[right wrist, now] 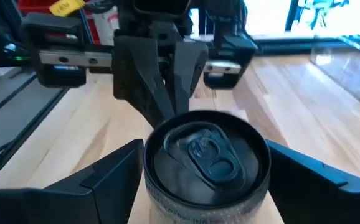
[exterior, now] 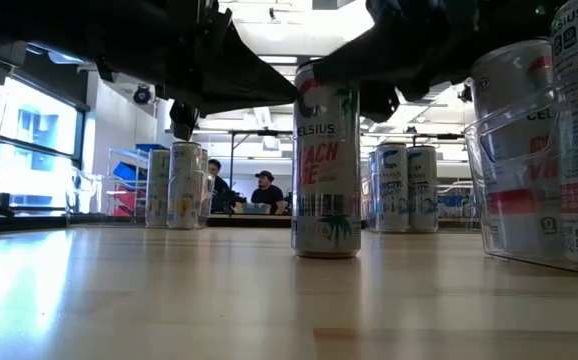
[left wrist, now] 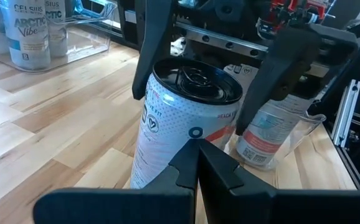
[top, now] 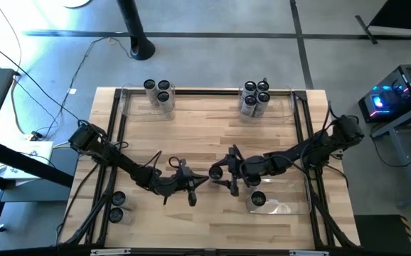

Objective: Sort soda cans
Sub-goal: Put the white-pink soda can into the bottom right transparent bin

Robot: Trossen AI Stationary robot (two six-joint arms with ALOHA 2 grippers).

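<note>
1. Soda cans sit in groups in the high view: three (top: 158,91) in a clear bin (top: 131,105) at the table's far left, four (top: 254,98) in the far right bin (top: 285,107), two (top: 116,206) at the near left edge, two (top: 257,200) in the near right bin (top: 291,206). Both grippers meet mid-table, left gripper (top: 200,182) facing right gripper (top: 223,178).
2. Low view: one upright can (exterior: 326,160) stands alone on the wooden table (exterior: 169,300) under the dark arms; people sit in the room behind.
3. Left wrist view: the left gripper's fingers (left wrist: 198,165) are pressed together, empty, tips just before the can (left wrist: 186,124); the other gripper's fingers (left wrist: 286,68) flank it.
4. Right wrist view: the right gripper (right wrist: 202,168) stands wide, a finger (right wrist: 105,171) on either side of the can's top (right wrist: 205,155); whether the fingers touch it cannot be told.
</note>
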